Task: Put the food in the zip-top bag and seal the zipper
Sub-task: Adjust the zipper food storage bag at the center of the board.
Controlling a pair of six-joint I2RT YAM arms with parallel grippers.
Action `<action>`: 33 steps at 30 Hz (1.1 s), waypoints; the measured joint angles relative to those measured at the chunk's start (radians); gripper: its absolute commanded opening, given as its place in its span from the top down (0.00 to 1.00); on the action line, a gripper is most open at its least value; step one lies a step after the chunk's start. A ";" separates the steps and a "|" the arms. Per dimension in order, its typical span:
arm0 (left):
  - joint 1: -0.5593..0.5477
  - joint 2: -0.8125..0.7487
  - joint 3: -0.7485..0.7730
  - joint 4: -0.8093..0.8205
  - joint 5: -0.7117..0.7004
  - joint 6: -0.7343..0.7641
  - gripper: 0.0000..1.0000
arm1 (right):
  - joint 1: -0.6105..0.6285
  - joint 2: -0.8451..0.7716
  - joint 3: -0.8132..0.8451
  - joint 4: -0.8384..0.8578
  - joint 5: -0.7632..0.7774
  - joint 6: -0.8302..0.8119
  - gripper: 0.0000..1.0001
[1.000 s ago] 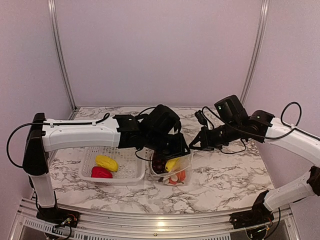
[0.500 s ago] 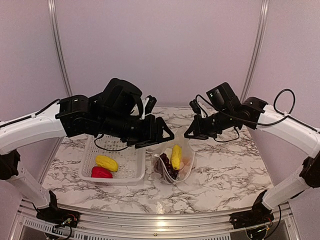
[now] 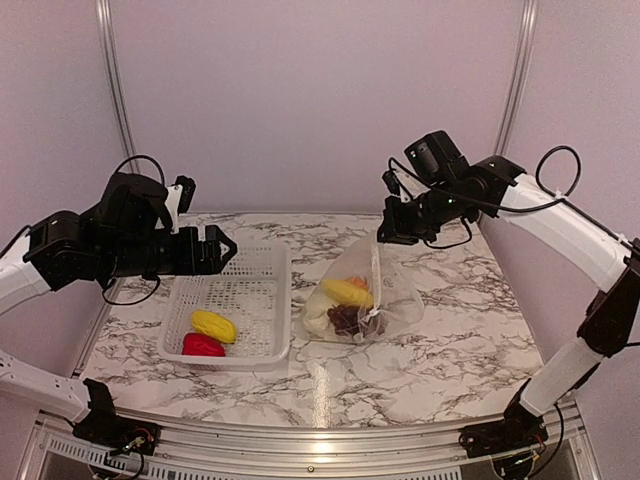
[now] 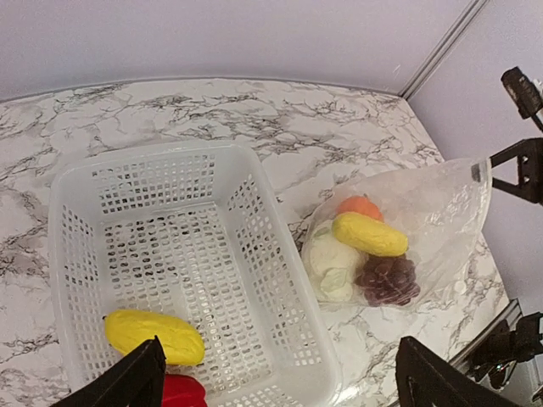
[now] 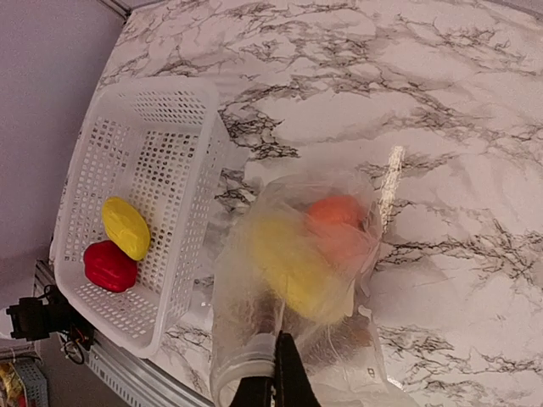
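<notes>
The zip-top bag stands on the marble, pulled up by its top edge. My right gripper is shut on that edge, beside the thick zipper strip. Through the bag show a yellow piece, an orange fruit, dark grapes and a pale vegetable. A second yellow piece and the red pepper lie in the white basket. My left gripper hovers open and empty above the basket's far left side, well away from the bag.
The perforated basket's rim nearly touches the bag's left side. Pale lilac walls and metal posts close the table at the back and sides. The right arm's cable loops above its forearm.
My left gripper opened, pulled out of the bag's mouth and swung left and up over the basket. The right gripper raised the bag's edge, and the bag now stands taller.
</notes>
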 measured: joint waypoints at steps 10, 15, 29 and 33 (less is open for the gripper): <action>0.000 0.164 -0.025 -0.147 0.029 0.024 0.16 | -0.167 0.025 0.113 -0.138 0.054 -0.208 1.00; 0.000 0.211 -0.025 -0.180 0.029 0.038 0.16 | -0.197 -0.052 -0.024 -0.158 0.108 -0.253 1.00; 0.024 0.196 -0.117 -0.232 0.032 0.068 0.17 | -0.091 -0.261 -0.272 -0.344 0.171 -0.271 0.55; 0.026 0.195 -0.127 -0.226 0.042 0.075 0.16 | 0.013 -0.206 -0.254 -0.378 0.240 -0.294 0.54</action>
